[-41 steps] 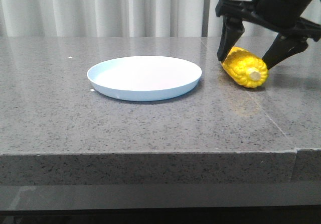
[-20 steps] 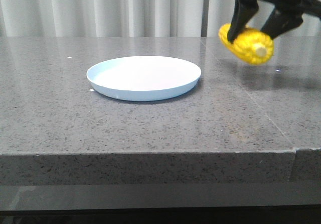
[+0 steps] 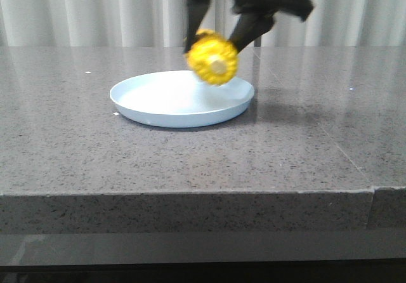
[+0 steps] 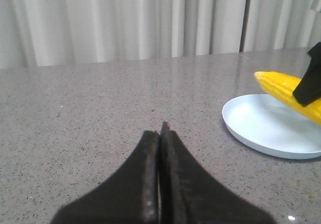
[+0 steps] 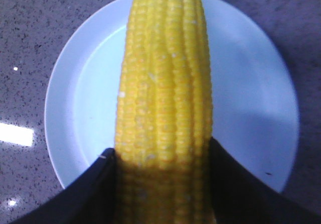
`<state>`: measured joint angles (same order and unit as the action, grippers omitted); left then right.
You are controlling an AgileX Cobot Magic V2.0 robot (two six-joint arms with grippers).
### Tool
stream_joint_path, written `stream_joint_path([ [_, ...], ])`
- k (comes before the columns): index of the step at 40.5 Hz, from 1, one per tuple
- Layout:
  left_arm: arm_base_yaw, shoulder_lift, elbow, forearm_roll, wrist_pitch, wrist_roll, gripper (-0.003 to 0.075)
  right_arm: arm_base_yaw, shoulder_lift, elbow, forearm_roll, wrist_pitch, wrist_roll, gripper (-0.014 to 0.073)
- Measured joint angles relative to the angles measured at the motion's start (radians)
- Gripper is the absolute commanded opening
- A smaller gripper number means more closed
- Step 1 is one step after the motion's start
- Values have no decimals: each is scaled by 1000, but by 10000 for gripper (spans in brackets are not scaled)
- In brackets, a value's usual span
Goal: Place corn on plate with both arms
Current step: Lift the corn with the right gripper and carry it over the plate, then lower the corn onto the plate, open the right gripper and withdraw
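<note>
Swung the corn (image 3: 212, 57) from the counter's right side to above the plate (image 3: 152, 108), right fingers (image 5: 95, 184) clamped; left fingers (image 4: 150, 184) together. Best lowered centred before release.

The right gripper (image 3: 219, 34) held the corn (image 3: 212, 58) clamped between its fingers, suspended above the plate (image 3: 182, 98), cut stem end facing the camera. The plate rested on the grey stone table (image 3: 190, 162).
</note>
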<state>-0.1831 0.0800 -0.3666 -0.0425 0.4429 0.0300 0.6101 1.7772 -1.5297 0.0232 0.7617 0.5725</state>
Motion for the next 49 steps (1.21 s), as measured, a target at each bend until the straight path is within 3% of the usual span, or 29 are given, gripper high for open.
stream_joint_path([
  [6, 0, 0, 0, 0, 0, 0, -20, 15, 70, -17, -4, -16, 44, 174],
  [9, 0, 0, 0, 0, 0, 0, -20, 15, 94, -17, -9, -23, 56, 222],
  [16, 0, 0, 0, 0, 0, 0, -20, 15, 99, -23, -9, -29, 63, 527],
  [20, 0, 0, 0, 0, 0, 0, -20, 15, 99, -23, -9, -29, 64, 643],
  [28, 0, 0, 0, 0, 0, 0, -20, 15, 29, -28, -10, -29, 64, 652],
  [32, 0, 0, 0, 0, 0, 0, -20, 6, -33, -56, -10, -22, 49, 570],
  [40, 0, 0, 0, 0, 0, 0, -20, -40, -128, -92, -10, 20, 18, 143],
  [44, 0, 0, 0, 0, 0, 0, -20, -67, -159, -92, -23, 37, 13, -27],
  [46, 0, 0, 0, 0, 0, 0, -20, -81, -176, -92, -43, 51, 12, -72],
  [49, 0, 0, 0, 0, 0, 0, -20, -107, -199, -92, -74, 78, 9, -59],
])
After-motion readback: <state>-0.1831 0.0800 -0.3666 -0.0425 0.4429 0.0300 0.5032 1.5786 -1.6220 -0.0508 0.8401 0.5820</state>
